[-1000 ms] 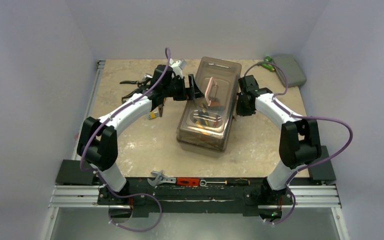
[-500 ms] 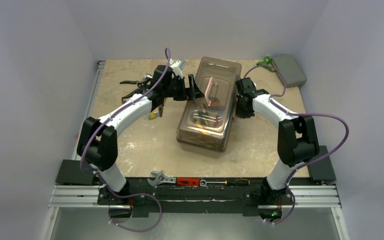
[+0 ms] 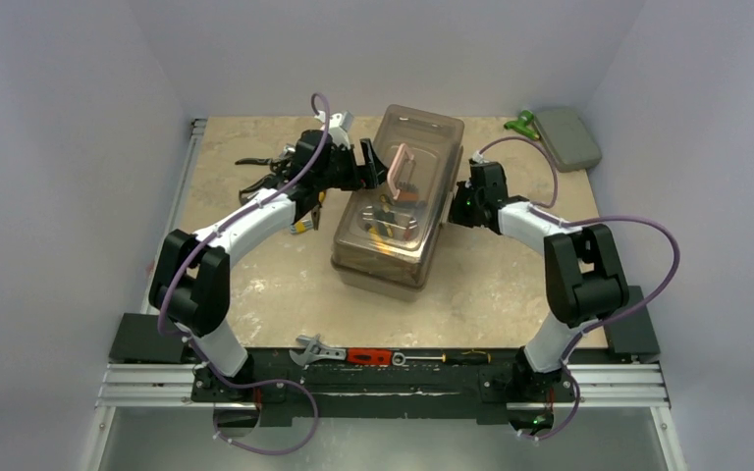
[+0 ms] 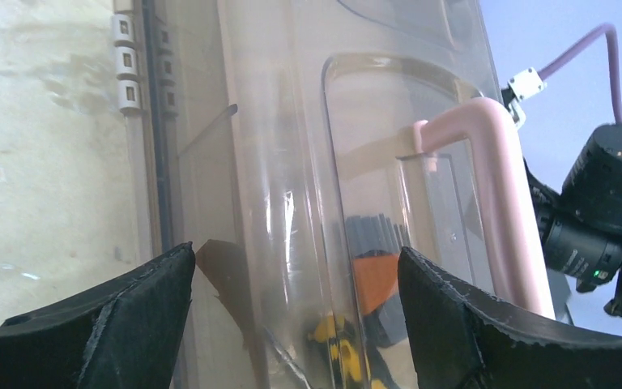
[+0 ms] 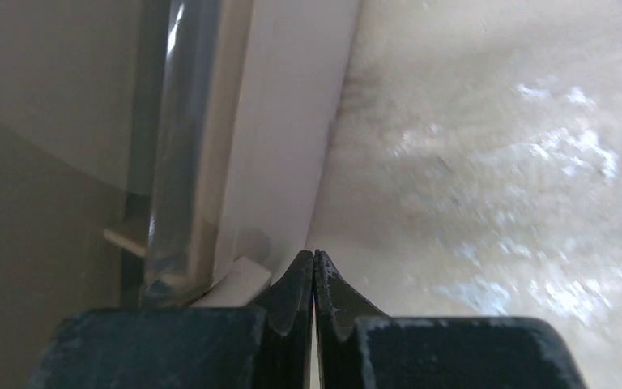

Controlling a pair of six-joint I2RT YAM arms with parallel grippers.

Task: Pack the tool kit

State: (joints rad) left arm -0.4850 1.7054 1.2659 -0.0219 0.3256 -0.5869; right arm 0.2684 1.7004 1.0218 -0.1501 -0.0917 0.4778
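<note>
The tool kit (image 3: 393, 211) is a beige box with a closed smoky lid and a pink handle (image 3: 400, 175), lying slantwise mid-table. Tools show through the lid (image 4: 356, 348). My left gripper (image 3: 371, 163) is open at the box's left upper edge, its fingers (image 4: 129, 324) wide apart, the lid between them and the handle (image 4: 506, 203) beyond. My right gripper (image 3: 458, 208) is shut and empty, its tips (image 5: 314, 267) against the box's right base wall (image 5: 279, 146). Loose black tools (image 3: 267, 172) and a yellow-tipped tool (image 3: 303, 225) lie left of the box.
A small flat grey case (image 3: 567, 138) and a green tool (image 3: 523, 123) lie at the back right. A wrench (image 3: 316, 349), a red tool (image 3: 368, 356) and a screwdriver (image 3: 452, 357) lie along the black front rail. White walls enclose the table.
The toolbox has slid and turned to the left. My right gripper has followed against its right side. My left gripper has shifted only slightly with the lid.
</note>
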